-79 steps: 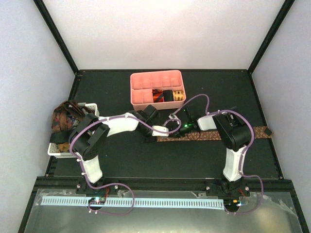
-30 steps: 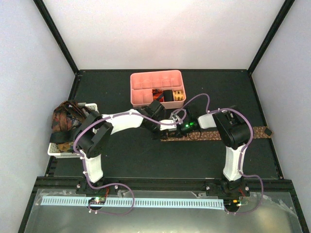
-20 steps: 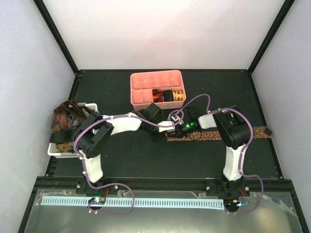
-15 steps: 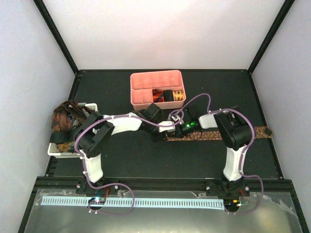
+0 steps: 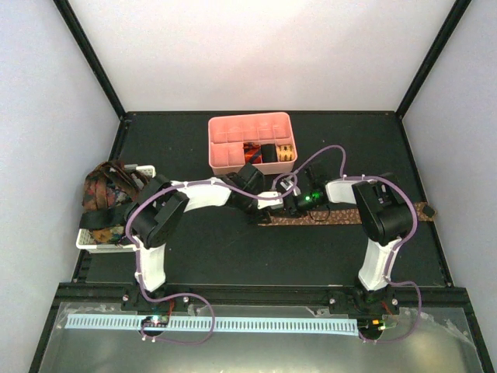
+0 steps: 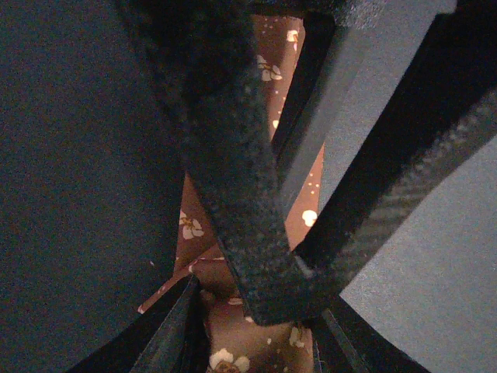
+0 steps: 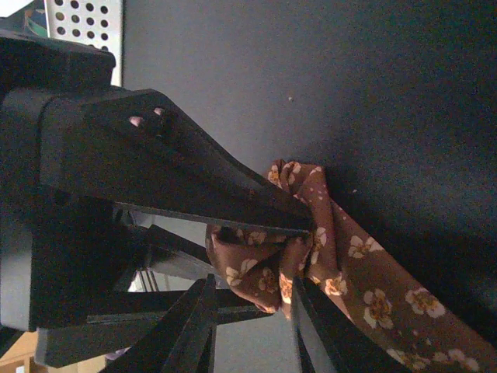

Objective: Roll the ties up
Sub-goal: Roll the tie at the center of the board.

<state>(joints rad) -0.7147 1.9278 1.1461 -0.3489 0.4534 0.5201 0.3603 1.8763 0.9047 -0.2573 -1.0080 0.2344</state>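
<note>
Brown cloth fills your left gripper (image 6: 286, 280), which looks clamped on the folded end of the brown tie (image 5: 334, 218); your right gripper (image 7: 250, 303) stands with jaws apart, loosely round that same fold. From there the tie runs flat along the worktop (image 5: 233, 256) towards your right, long axis side to side. Small pale blossoms dot it.

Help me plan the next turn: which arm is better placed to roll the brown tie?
Probably left. The left gripper flanks the bunched end of the brown tie, seemingly pinching it; the right gripper stands open round it, apparently holding it loosely.
</note>
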